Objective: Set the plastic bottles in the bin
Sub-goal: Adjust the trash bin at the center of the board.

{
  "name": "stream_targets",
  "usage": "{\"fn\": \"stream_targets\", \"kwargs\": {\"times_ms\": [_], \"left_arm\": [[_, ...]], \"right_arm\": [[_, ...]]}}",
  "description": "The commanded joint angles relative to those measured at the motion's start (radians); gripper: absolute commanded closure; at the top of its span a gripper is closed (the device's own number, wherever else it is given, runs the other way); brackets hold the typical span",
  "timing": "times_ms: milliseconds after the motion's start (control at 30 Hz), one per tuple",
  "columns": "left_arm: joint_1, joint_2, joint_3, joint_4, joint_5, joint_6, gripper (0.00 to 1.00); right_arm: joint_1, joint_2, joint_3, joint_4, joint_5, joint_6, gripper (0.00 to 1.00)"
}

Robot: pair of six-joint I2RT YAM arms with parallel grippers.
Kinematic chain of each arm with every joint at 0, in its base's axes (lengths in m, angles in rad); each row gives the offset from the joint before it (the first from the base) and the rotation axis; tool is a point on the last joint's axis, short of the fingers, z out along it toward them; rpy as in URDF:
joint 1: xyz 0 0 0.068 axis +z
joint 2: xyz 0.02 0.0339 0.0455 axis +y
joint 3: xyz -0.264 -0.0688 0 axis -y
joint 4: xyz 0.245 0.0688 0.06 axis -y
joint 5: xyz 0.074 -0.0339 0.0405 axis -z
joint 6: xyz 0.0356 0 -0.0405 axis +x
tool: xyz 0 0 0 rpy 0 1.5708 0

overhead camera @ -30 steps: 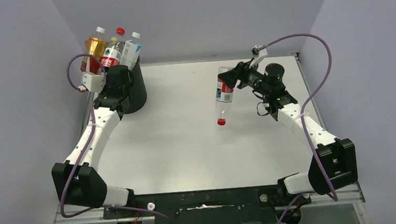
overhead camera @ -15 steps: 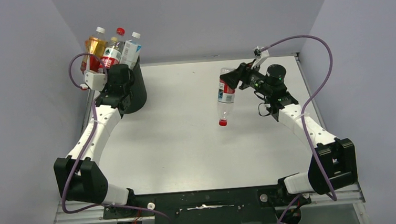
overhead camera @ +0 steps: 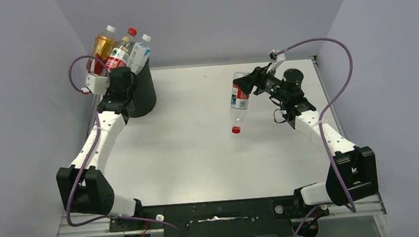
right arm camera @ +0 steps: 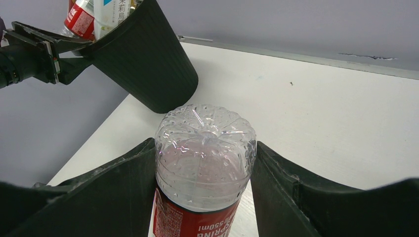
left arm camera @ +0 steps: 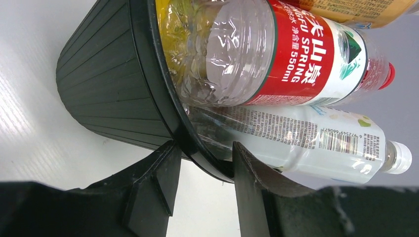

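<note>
White table [overhead camera: 198, 152], grey walls on three sides, arm bases at six o'clock. Item one: right gripper [overhead camera: 240, 84], at about two o'clock from table centre, jaws part-open and clamped across the ribbed base end of a clear red-labelled bottle [overhead camera: 237, 106]; it hangs off the table, long axis running twelve to six in the overhead view, red cap at six. Item two, farther back at ten o'clock: bin [overhead camera: 145, 92], tipped, mouth crowded with an amber bottle [overhead camera: 101, 48], a second red-labelled bottle [overhead camera: 118, 54] and a blue-white bottle [overhead camera: 139, 54], necks jutting past the rim. Left gripper [left arm camera: 202, 157] is closing on that rim, one finger outside the wall, one inside. Bin lies at nine o'clock from the held bottle, well apart; the left arm is nearer it but occupied, so the carry likely falls to the right arm.
</note>
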State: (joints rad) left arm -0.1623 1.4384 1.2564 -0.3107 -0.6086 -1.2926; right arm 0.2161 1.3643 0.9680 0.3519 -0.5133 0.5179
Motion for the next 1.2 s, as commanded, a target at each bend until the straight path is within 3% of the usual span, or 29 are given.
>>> {"fn": "stream_targets", "kwargs": {"times_ms": [0, 400, 1167], "left_arm": [[0.010, -0.015, 0.004, 0.070, 0.093, 0.040, 0.60], [0.031, -0.006, 0.026, 0.122, 0.244, 0.044, 0.60], [0.057, -0.041, 0.032, 0.101, 0.315, 0.052, 0.64]], "right_arm": [[-0.008, -0.033, 0.007, 0.073, -0.015, 0.008, 0.59], [-0.007, -0.024, 0.033, 0.065, -0.024, 0.019, 0.59], [-0.004, -0.053, 0.048, 0.047, -0.019, 0.039, 0.59]]}}
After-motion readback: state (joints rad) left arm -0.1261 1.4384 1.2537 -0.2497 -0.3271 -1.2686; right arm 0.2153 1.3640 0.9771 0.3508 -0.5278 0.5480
